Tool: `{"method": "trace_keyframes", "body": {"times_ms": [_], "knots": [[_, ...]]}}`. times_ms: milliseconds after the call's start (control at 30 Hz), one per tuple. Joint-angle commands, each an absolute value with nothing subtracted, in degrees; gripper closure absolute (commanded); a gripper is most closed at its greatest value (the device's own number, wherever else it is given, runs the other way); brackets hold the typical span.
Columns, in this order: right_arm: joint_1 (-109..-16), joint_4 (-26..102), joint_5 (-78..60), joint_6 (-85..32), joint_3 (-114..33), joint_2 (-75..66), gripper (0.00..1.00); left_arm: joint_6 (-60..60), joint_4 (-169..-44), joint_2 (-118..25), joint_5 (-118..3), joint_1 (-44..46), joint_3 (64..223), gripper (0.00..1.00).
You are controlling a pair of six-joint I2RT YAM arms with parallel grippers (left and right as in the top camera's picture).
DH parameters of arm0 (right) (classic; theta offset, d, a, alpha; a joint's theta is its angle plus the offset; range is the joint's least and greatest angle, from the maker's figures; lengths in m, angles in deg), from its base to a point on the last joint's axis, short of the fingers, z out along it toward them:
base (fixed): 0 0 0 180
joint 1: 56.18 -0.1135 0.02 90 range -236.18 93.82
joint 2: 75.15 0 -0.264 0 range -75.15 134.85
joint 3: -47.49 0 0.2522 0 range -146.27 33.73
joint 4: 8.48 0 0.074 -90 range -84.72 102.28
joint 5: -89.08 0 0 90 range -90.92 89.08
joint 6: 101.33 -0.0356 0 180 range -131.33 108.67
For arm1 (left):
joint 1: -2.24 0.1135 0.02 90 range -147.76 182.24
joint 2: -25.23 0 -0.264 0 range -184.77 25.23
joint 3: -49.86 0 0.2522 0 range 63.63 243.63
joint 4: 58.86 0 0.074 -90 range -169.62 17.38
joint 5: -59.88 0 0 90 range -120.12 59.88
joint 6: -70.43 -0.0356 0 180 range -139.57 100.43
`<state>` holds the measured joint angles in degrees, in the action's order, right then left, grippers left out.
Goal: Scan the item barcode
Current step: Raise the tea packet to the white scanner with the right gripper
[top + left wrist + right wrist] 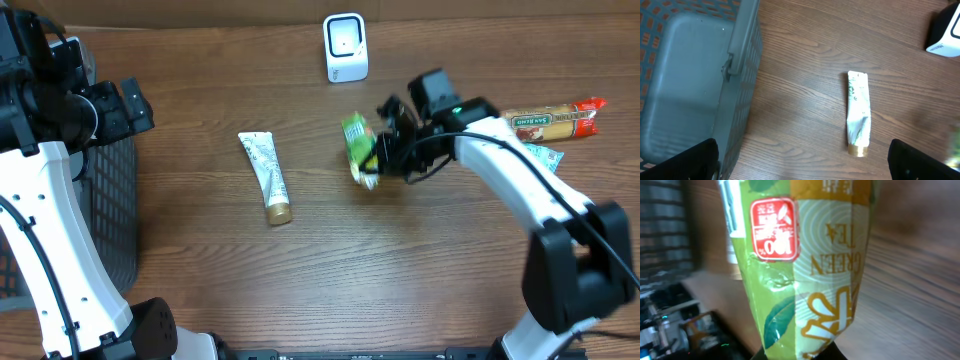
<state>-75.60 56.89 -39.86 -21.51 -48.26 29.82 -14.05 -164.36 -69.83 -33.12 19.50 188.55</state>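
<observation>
Between tube (267,176) and tea packet (358,148), tabletop (318,175)

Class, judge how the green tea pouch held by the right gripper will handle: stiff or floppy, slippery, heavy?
The glossy green plastic tea pouch shows dents and creases, so it probably flexes rather than stays stiff. Its shiny film may slip in the right gripper.

- Overhead: even, diffuse light falls across the wooden surface (300,270); only faint, soft shadows hug the tube (267,177).
- Left wrist view: mild softness throughout, the basket (685,90) in flat grey light, a green smear blurred at the right edge.
- Right wrist view: the green tea packet (805,270) fills the frame, its foil creases catching small highlights; the wood behind streaks with blur, and the lower left falls dark.
</observation>
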Motion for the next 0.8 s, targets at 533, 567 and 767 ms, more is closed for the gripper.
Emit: {"method": "trace_keyframes", "body": {"times_ms": [533, 567, 767], "knots": [[-74.8, 60.5, -36.6, -25.2, -64.5, 18.1, 0.96, -15.3, -164.3, -69.9, -33.1, 19.5, 189.4, 0.00], [-74.8, 61.9, -33.5, -25.3, -67.0, 18.3, 0.96, -15.3, -164.3, -69.9, -33.1, 19.5, 189.4, 0.00], [-77.8, 66.0, -6.9, -21.7, -84.4, 21.3, 0.96, -15.3, -164.3, -69.9, -33.1, 19.5, 189.4, 0.01]]}}
